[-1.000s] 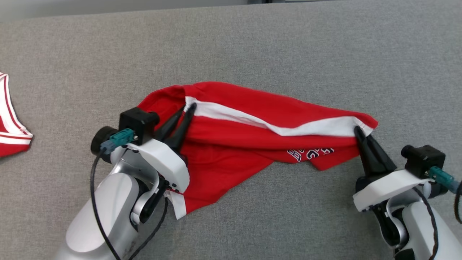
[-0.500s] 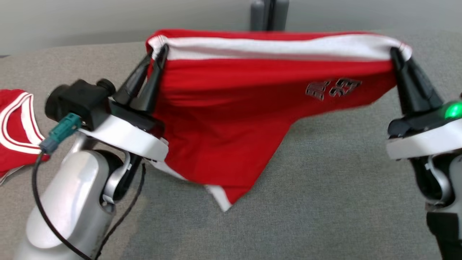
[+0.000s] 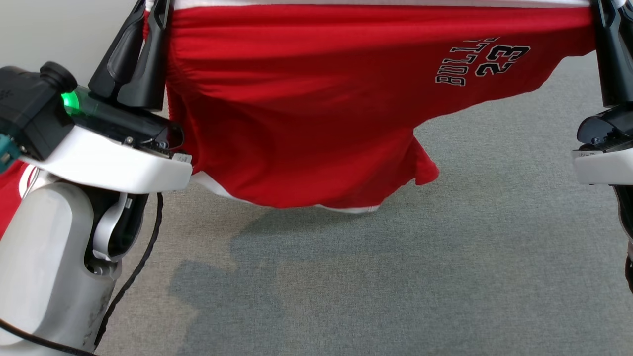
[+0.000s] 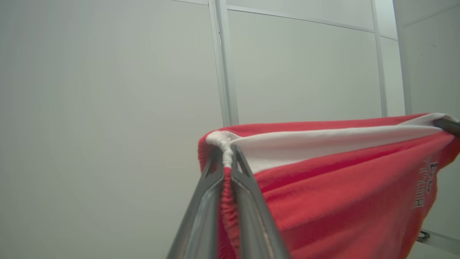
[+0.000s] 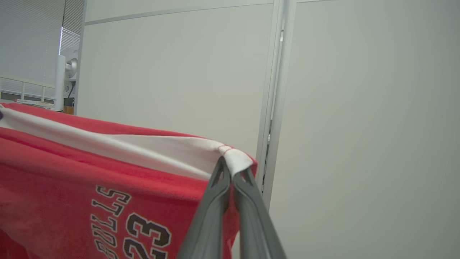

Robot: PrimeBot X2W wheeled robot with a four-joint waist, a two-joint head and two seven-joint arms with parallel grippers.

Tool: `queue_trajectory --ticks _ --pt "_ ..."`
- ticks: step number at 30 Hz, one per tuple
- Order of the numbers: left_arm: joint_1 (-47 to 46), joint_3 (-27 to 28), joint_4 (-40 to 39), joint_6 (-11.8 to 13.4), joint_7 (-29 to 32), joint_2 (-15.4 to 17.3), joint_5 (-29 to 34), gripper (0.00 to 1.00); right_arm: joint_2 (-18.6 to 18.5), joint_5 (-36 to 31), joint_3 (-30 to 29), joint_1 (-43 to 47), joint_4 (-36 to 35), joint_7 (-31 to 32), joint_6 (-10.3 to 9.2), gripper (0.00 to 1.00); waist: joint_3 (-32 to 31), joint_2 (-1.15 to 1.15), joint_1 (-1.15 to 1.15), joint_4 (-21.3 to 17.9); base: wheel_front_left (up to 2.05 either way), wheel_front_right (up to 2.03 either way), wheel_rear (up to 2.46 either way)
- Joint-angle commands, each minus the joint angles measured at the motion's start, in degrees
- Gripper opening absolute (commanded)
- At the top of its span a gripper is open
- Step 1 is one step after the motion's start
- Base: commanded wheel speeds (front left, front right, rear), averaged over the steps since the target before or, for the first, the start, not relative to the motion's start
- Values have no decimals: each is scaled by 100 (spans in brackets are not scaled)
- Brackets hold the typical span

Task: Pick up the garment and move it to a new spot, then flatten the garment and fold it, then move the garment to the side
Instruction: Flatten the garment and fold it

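Lettering [image 3: 482, 59] on the red garment [image 3: 296, 123] — black characters edged in white, set in two lines. From my head camera the left line read BULLS and the right line read 23; both lines were tilted, climbing toward the right. From my right wrist camera the same lettering [image 5: 131, 223] sat low in the frame, turned on its side: ULLS and 23 were legible, the first letter not clear. From my left wrist camera the lettering [image 4: 426, 187] lay at the far end of the cloth — blurred, and I could not read it there.
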Motion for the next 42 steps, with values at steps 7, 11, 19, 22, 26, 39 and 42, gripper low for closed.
queue_trajectory --ticks 7,11,19,22,26,39,42 --pt "172 37 -91 45 -22 14 -131 0 49 66 -54 34 18 147 -3 0 125 0 0 -35 0 0 0" --pt "-24 32 18 -9 -96 -53 -166 0 59 143 -65 -189 158 140 -3 0 295 0 0 -49 0 0 0" --pt "-1024 21 787 -283 -354 -267 -220 0 71 423 115 -1364 907 8 -3 0 874 0 0 -69 0 0 0" --pt "-1582 3 1233 -403 -473 -363 -194 0 94 577 128 -2003 1350 -54 -3 0 1111 0 0 -55 0 0 0" --pt "-2402 -25 1990 -602 -687 -588 -214 0 167 738 102 -2874 2130 -244 -3 0 1345 0 0 -26 0 0 0" --pt "-3818 127 5238 -1050 -1310 -1219 -636 0 781 898 778 -4679 5046 -1091 -3 0 1709 0 0 -106 0 0 0" --pt "-3923 73 5879 -1110 -1362 -1336 -676 0 943 980 1021 -4799 5629 -1243 -2 0 1775 0 0 -132 0 0 0"
